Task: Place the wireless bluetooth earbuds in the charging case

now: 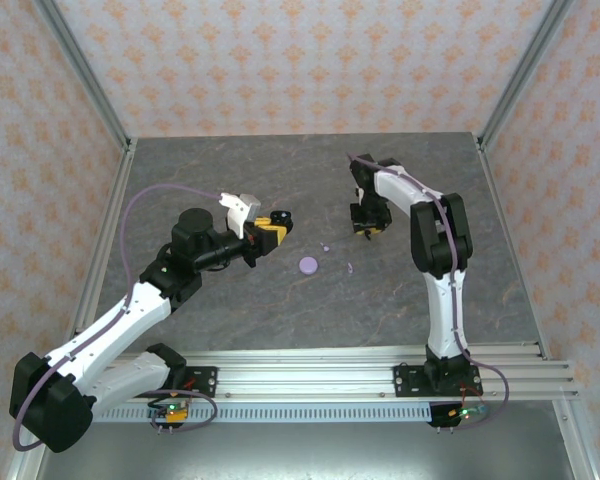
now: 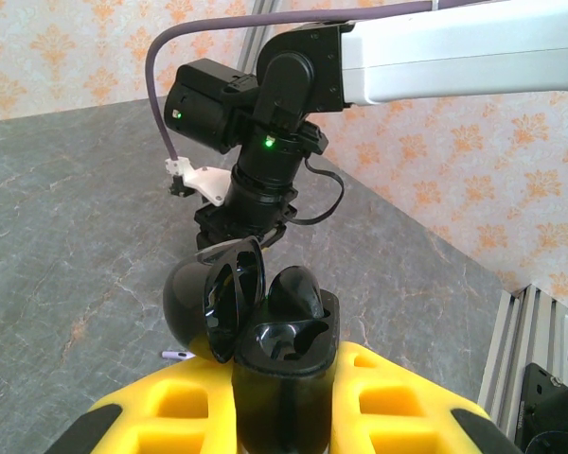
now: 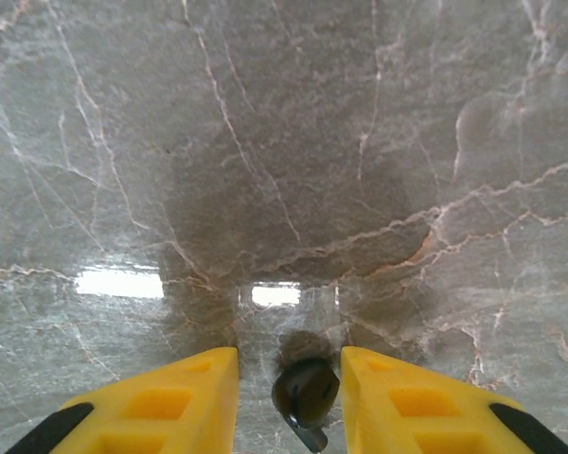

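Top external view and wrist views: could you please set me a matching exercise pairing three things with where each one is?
Things:
1. charging case
2. black earbud
3. lavender disc

Places:
a. lying on the table
b. between the fingers of the right gripper
c. clamped in the left gripper, lid open

Pairs: 1-c, 2-b, 3-a.
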